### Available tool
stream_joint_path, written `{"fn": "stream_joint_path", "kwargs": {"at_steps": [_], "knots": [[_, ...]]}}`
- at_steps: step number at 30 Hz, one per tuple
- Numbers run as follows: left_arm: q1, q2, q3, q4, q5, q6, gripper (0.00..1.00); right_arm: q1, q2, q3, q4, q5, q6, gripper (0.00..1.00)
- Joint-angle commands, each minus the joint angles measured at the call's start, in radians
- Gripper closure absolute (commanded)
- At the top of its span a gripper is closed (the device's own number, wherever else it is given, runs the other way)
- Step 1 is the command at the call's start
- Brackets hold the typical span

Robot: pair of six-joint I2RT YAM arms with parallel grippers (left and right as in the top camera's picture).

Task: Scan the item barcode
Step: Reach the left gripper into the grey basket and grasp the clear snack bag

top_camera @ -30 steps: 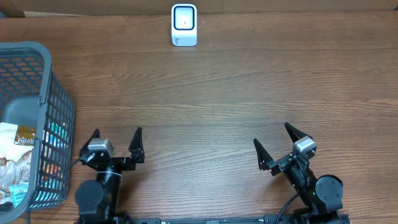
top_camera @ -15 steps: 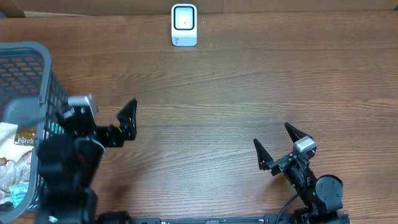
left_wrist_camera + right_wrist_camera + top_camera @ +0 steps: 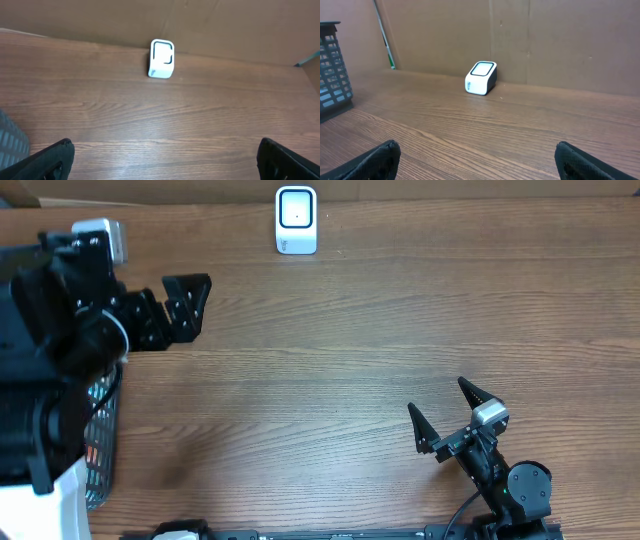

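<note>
Left gripper [image 3: 167, 162] lifted over basket [image 3: 102, 445]; both claws wide open, empty.
It has swung up from the table's [image 3: 350, 350] near edge, hiding the items. Right gripper [image 3: 438, 398] unmoved. Scanner [image 3: 296, 220] stands at the far edge.

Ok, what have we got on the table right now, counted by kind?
Scanner: 1
Basket: 1 (contents hidden behind the left arm)
Robot arms: 2, left arm and right arm
Total: 4
</note>
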Motion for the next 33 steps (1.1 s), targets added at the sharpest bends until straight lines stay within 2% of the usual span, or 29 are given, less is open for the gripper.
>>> {"fn": "stream_joint_path", "kwargs": {"at_steps": [1, 2, 3, 7, 12, 14, 17, 21, 26, 30, 33], "knots": [[0.014, 0.016, 0.021, -0.008, -0.024, -0.003, 0.01, 0.004, -0.012, -0.011, 0.005, 0.002, 0.004, 0.00], [0.031, 0.014, 0.024, -0.017, -0.060, -0.052, 0.00, 0.004, -0.012, -0.011, 0.005, 0.002, 0.004, 0.00], [0.095, 0.013, 0.035, -0.039, -0.120, -0.174, 0.00, 0.004, -0.012, -0.011, 0.005, 0.002, 0.004, 0.00], [0.294, 0.013, 0.047, -0.055, -0.083, -0.192, 0.00, 0.004, -0.012, -0.011, 0.005, 0.002, 0.004, 0.00], [0.569, 0.017, 0.048, -0.035, 0.050, -0.198, 0.00, 0.004, -0.012, -0.011, 0.005, 0.002, 0.004, 0.00], [0.665, 0.027, 0.048, -0.012, 0.070, -0.263, 0.00, 0.004, -0.012, -0.011, 0.005, 0.002, 0.004, 0.00], [0.698, 0.064, 0.048, 0.013, -0.054, -0.295, 0.00, 0.004, -0.012, -0.011, 0.005, 0.002, 0.004, 0.00], [0.698, 0.138, 0.048, -0.046, -0.265, -0.372, 0.01, 0.004, -0.012, -0.011, 0.005, 0.002, 0.004, 0.00], [0.705, 0.212, 0.047, -0.074, -0.388, -0.372, 0.00, 0.004, -0.012, -0.011, 0.005, 0.002, 0.004, 0.00], [0.730, 0.240, 0.047, -0.070, -0.384, -0.318, 0.00, 0.004, -0.012, -0.011, 0.005, 0.002, 0.004, 0.00], [0.760, 0.270, 0.047, -0.071, -0.383, -0.177, 0.02, 0.004, -0.012, -0.011, 0.005, 0.002, 0.003, 0.00]]}}
